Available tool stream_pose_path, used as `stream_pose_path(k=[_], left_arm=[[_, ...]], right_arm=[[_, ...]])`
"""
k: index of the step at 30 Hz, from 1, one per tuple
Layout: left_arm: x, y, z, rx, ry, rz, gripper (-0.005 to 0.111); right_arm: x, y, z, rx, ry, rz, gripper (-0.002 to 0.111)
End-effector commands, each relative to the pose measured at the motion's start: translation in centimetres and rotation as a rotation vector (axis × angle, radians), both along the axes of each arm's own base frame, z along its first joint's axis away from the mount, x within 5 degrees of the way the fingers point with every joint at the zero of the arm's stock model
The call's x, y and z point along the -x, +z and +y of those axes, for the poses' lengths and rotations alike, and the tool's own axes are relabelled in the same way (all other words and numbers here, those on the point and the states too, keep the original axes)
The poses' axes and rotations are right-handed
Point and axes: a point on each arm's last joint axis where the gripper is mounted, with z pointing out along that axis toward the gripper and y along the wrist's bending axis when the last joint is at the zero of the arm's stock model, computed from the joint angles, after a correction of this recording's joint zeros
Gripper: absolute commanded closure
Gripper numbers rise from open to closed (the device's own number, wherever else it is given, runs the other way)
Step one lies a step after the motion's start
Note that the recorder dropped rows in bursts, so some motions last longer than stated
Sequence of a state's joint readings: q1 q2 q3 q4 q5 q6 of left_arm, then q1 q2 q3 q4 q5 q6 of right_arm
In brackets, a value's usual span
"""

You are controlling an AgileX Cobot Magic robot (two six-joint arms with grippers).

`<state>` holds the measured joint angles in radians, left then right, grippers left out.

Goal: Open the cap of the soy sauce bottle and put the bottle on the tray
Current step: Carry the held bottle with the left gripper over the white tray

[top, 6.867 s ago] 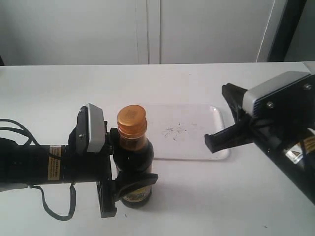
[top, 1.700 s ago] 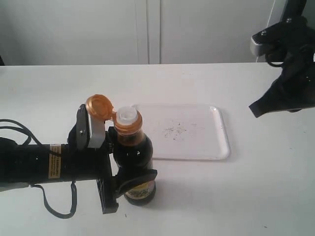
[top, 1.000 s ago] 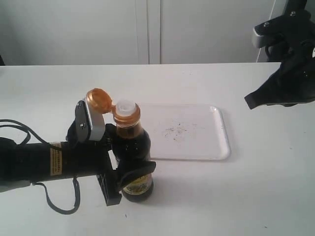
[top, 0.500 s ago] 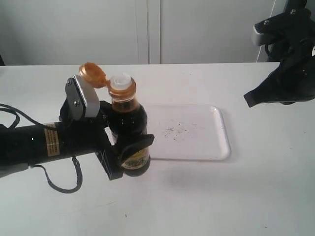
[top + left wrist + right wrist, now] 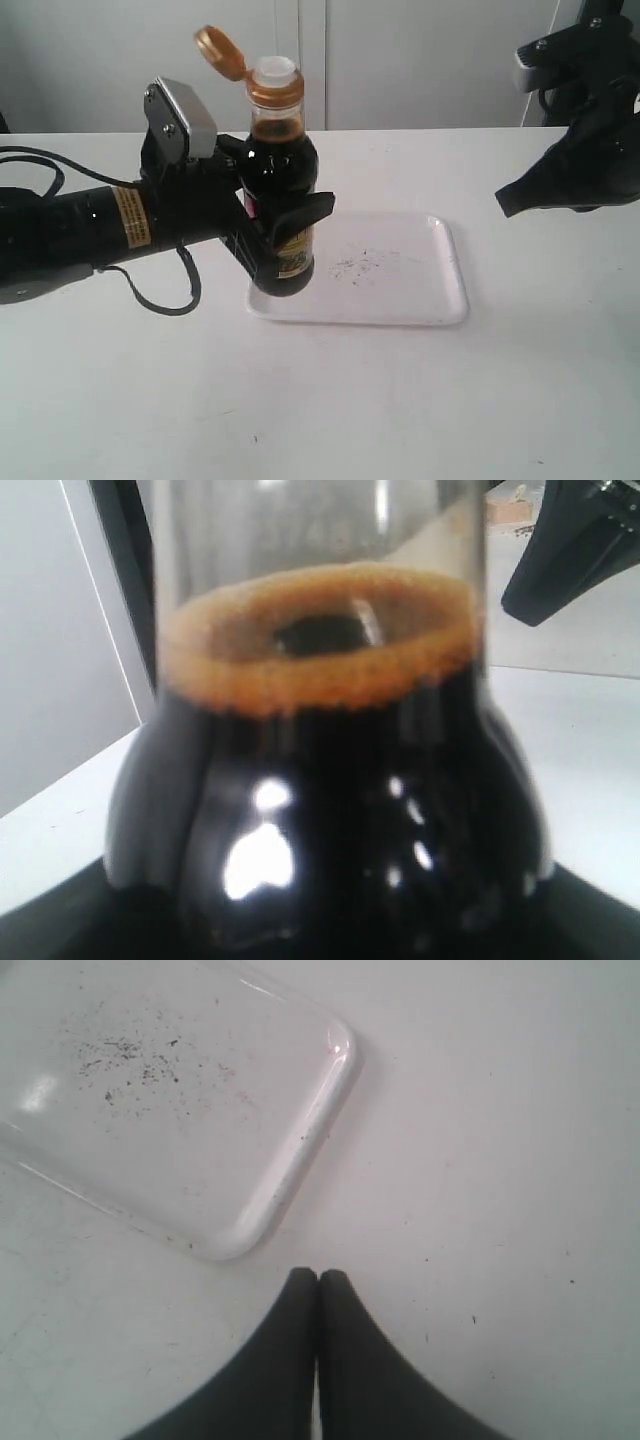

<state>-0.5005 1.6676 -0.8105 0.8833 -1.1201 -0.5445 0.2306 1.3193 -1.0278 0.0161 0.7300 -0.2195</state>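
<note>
My left gripper (image 5: pixel 285 225) is shut on the soy sauce bottle (image 5: pixel 280 190) and holds it upright in the air above the left end of the white tray (image 5: pixel 420 300). The orange-gold cap (image 5: pixel 220 52) is flipped back on its hinge, and the white spout (image 5: pixel 275 70) is bare. In the left wrist view the dark bottle (image 5: pixel 330 810) fills the picture, with a foamy ring at the liquid's top. My right gripper (image 5: pixel 510 203) hangs high at the right, shut and empty; its wrist view shows the gripper (image 5: pixel 318 1278) above the table beside a tray (image 5: pixel 300 1150) corner.
The white table (image 5: pixel 400 400) spreads all around the tray. A pale wall with a cabinet seam (image 5: pixel 300 60) rises behind it. A black cable (image 5: pixel 150 295) loops under the left arm.
The left arm has lifted the bottle and carried it back, from the table beside the tray to above the tray's left end. The right arm has moved aside.
</note>
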Motion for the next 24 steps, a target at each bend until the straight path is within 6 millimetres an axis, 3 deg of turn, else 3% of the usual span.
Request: stream_pose_path(k=[1,11,24], left_arm=[[-0.9,1.5,-0.6,0.105,-0.008,-0.027,0.107],[-3.1,0.3,-2.0,0.108,-0.004,-0.001,0.107],[-4.8,-1.0,-5.1,0.114,-0.031,0.011,0.107]], right_arm=[[-0.2,0.3,-0.2,-0.006,-0.012,-0.016,0.108],[-0.2,0.3,-0.1,-0.007,-0.012,-0.022,0.108],[-0.2,0.3,-0.2,-0.007,-0.012,-0.02,0.108]])
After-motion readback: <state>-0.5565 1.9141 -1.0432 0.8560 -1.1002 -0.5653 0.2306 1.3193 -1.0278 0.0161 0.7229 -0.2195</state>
